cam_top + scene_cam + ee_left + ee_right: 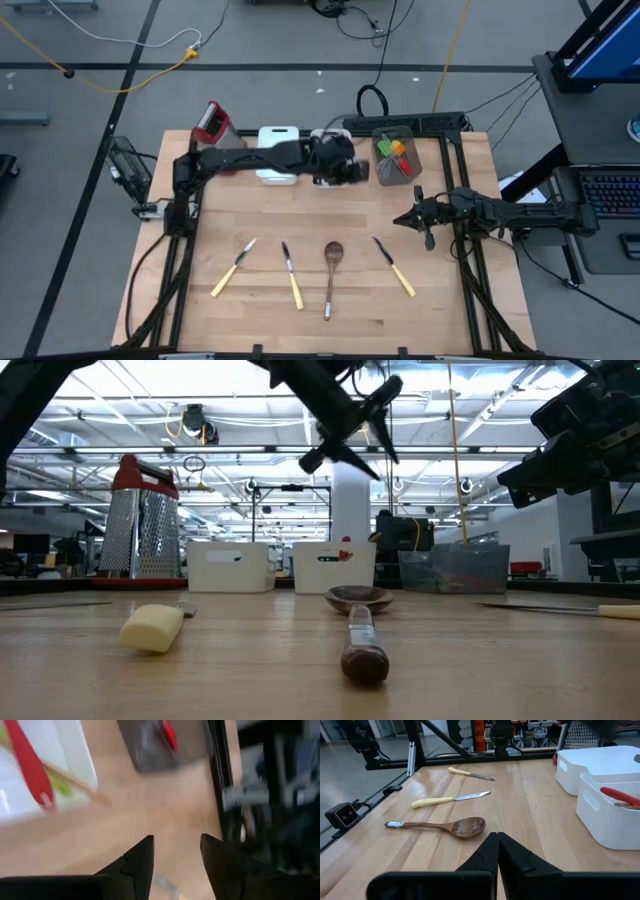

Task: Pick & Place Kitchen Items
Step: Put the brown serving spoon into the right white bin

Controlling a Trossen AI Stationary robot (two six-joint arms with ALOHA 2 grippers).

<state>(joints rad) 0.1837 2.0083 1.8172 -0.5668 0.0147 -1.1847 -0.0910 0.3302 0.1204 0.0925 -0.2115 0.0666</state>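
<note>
Left gripper (352, 170): hovers at the far side of the table, over the gap between the white rectangular trays (278, 155) and the grey rectangular tray (396, 156); its dark fingers (142, 860) stand moderately apart with nothing between them.
Right gripper (497, 845): waits over the table's right part, fingers pressed together, holding nothing.
Items still to move: three cream-handled knives (233, 267) (292, 276) (394, 266) and a dark wooden spoon (331, 275), in a row along the near half of the wooden table (250, 210).
Key relation: the wooden spoon lies nearer the front edge than either gripper, well apart from both; its long axis runs front to back, bowl toward the trays (handle toward the near edge).
Nearer arm: the right-hand knife lies near the right gripper; the left-hand knives suit the left arm, by my judgement.
Already placed: a red spatula (30, 765) lies in a white tray; green, orange and red utensils (396, 152) sit in the grey tray.
Writing: none legible anywhere.
</note>
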